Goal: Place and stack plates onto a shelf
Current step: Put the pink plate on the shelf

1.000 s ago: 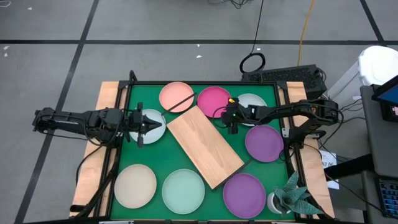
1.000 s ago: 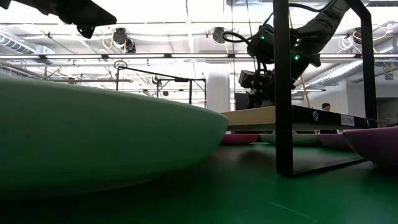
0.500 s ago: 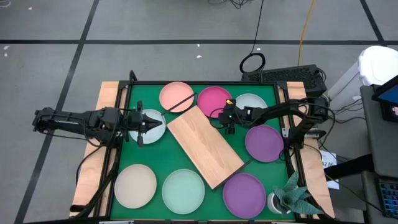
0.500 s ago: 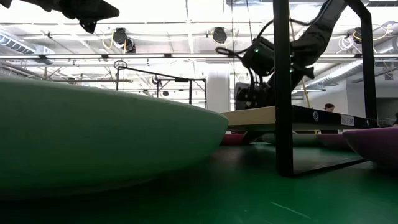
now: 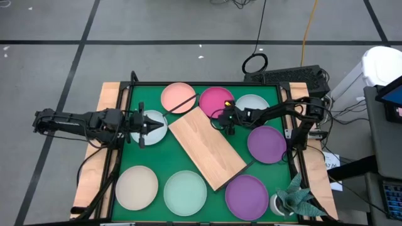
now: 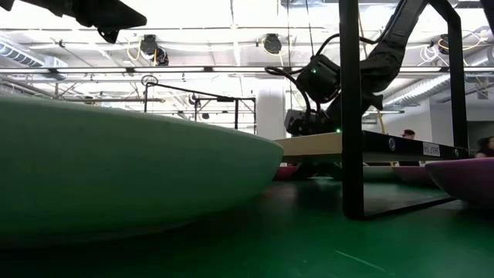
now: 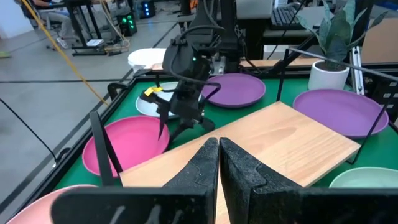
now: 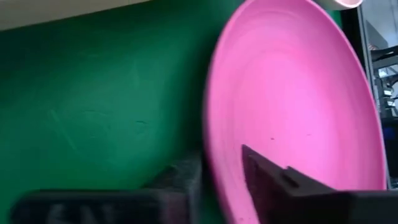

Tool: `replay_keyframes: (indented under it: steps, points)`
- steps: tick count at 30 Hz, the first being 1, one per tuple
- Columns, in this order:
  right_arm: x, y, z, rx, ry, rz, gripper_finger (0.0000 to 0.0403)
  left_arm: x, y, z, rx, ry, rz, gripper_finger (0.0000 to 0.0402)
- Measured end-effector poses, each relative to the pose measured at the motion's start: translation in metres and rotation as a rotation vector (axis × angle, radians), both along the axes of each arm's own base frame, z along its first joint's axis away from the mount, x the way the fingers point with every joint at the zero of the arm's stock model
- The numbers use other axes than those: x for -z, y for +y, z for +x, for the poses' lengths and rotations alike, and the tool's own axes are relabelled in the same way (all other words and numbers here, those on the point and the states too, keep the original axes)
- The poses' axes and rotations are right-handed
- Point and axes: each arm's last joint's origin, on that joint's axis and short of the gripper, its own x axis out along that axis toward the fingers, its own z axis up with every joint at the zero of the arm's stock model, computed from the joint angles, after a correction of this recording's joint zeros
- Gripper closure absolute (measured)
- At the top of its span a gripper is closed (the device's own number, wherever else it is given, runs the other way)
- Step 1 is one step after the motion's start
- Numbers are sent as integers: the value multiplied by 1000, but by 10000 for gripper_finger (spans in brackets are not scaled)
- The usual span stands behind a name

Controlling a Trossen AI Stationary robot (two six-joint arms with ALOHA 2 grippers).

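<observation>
Several round plates lie flat on the green mat: salmon [image 5: 178, 97], magenta [image 5: 217, 102], pale blue [image 5: 156, 127], two purple [image 5: 267, 144], mint [image 5: 185, 193] and beige [image 5: 137, 187]. The wooden shelf [image 5: 206, 147] stands slantwise in the middle on its black wire frame. My right gripper [image 5: 227, 123] is open and points down at the magenta plate's near right rim; its fingers straddle that rim [image 8: 214, 155]. My left gripper [image 5: 148, 125] is shut and empty, and hovers over the pale blue plate. My right gripper [image 8: 217, 180] comes from above with one finger [image 8: 273, 177] inside the magenta plate's rim and the other [image 8: 180, 180] outside it. The plate lies flat on the mat. I cannot tell whether the fingers touch the rim.
A whitish plate [image 5: 254, 102] lies partly under the right arm by the far right corner. A potted plant [image 5: 295, 201] stands at the near right corner. The shelf's wire frame [image 6: 351, 108] rises above the board's ends. In the low view the mint plate [image 6: 116, 170] fills the foreground.
My right gripper has moved toward the table's left and come down, from beside the shelf's far end onto the magenta plate's rim. The plates and shelf have stayed in place.
</observation>
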Motion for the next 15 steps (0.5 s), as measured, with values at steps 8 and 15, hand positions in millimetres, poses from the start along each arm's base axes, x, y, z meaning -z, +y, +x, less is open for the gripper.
replay_keyframes:
  steps: [8,15]
  points:
    - [0,0,0,2,15,-41,390,1,0,0,-5,5,-21,380]
    - [-24,6,-1,0,-38,-105,397,1,0,0,-5,10,-21,380]
